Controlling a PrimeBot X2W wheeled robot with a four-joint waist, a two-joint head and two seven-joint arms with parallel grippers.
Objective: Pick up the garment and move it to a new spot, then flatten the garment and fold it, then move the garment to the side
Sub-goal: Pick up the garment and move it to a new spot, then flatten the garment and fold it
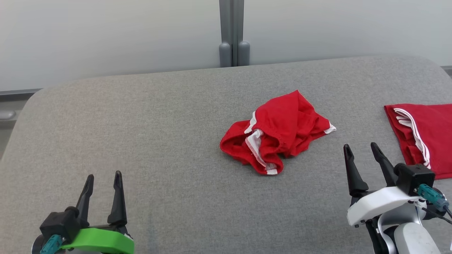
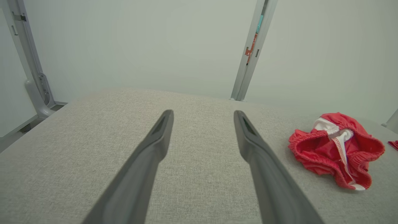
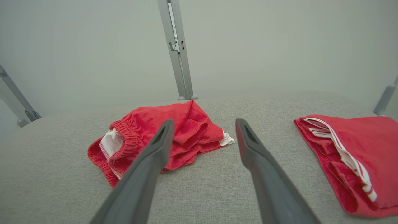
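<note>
In the head view the left gripper (image 1: 104, 174), dark on a bright green mount, sits at the lower left of the frame. Its jaws stand apart with nothing between them, over the pale grey fabric-covered tabletop (image 1: 141, 123). In the left wrist view the left gripper (image 2: 203, 112) rises from the bottom centre, jaws wide and empty above bare tabletop (image 2: 93, 140).

At the top centre of the head view a grey metal post (image 1: 232, 31) stands against the pale wall behind the tabletop's far edge.

Just right of centre lies the crumpled red garment (image 1: 279, 132) of soft cloth with white trim, bunched in a heap on the tabletop, with neither gripper touching it. It shows at the right of the left wrist view (image 2: 335, 149), its gathered elastic opening turned toward the camera, and left of centre in the right wrist view (image 3: 192, 124).

The right gripper (image 1: 360, 144), dark on a white mount, is at the lower right of the head view, jaws apart and empty, near the heap and to its lower right. In the right wrist view the right gripper (image 3: 204, 121) rises from the bottom centre, one jaw overlapping the heap in the picture.

At the far right edge a folded red garment with white stripes (image 1: 430, 134) lies flat on the tabletop, cut off by the frame; it fills the right side of the right wrist view (image 3: 367, 146).
</note>
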